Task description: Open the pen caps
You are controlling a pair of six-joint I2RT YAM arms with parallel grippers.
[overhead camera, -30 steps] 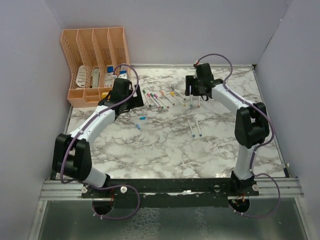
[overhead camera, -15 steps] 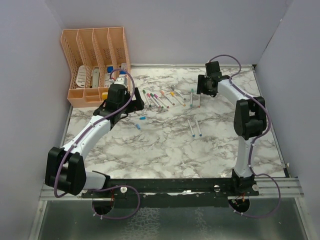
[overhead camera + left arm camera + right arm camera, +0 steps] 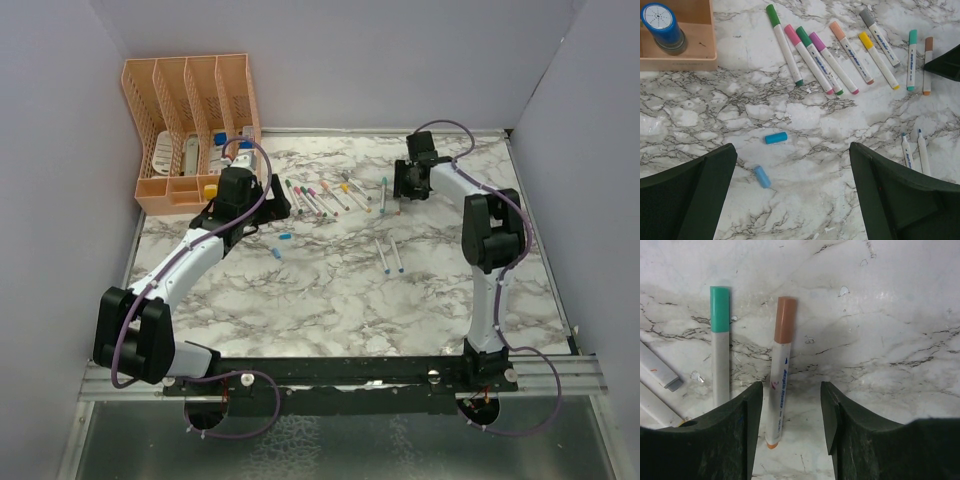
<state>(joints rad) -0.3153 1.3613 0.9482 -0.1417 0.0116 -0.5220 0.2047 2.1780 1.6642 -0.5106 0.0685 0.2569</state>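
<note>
Several capped pens (image 3: 840, 55) lie in a row on the marble, also seen in the top view (image 3: 320, 198). Two uncapped pens (image 3: 915, 152) lie apart to the right. Two loose blue pen caps (image 3: 776, 137) (image 3: 762, 176) lie near my left gripper (image 3: 792, 200), which is open and empty above them. My right gripper (image 3: 792, 435) is open and low over a brown-capped pen (image 3: 780, 375). That pen lies between the fingers, close to the left finger (image 3: 735, 435). A teal-capped pen (image 3: 720, 350) lies just left of it.
A peach organiser (image 3: 190, 130) stands at the back left, with a blue round stamp (image 3: 662, 25) in its front tray. The side walls close in the table (image 3: 330, 310) on the left, back and right.
My right gripper moved a little to the right and came down over the brown-capped pen. My left arm moved only slightly. The pens and caps have not moved.
</note>
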